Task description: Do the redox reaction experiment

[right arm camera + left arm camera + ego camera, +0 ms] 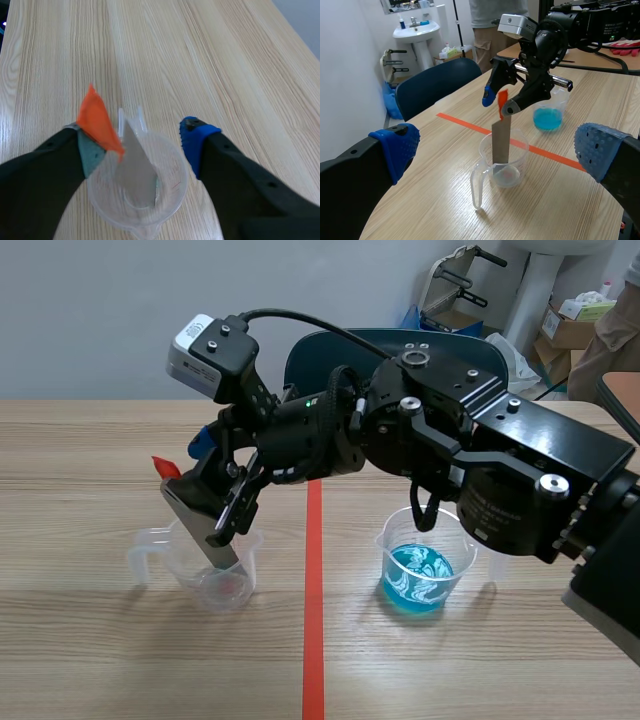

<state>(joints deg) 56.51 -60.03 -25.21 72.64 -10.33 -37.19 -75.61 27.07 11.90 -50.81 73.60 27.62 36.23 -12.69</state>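
A clear beaker (222, 575) stands left of the tape line, and a grey metal strip (203, 533) with an orange tab (165, 467) leans inside it. My right gripper (215, 480) reaches across from the right and hangs open over this beaker. In the right wrist view the strip (135, 172) rests against one pad while the blue pad (195, 134) stays well apart from it. A second beaker (420, 565) holds swirled blue liquid right of the line. My left gripper (497, 147) is open, well back from the strip (501, 140) and beaker (506, 165).
An orange-red tape line (313, 590) runs down the wooden table's middle. A blue chair (330, 345) stands behind the table. A person (490, 25) stands beyond the table near a sink (417, 32). Cardboard boxes (570, 325) sit at the back right.
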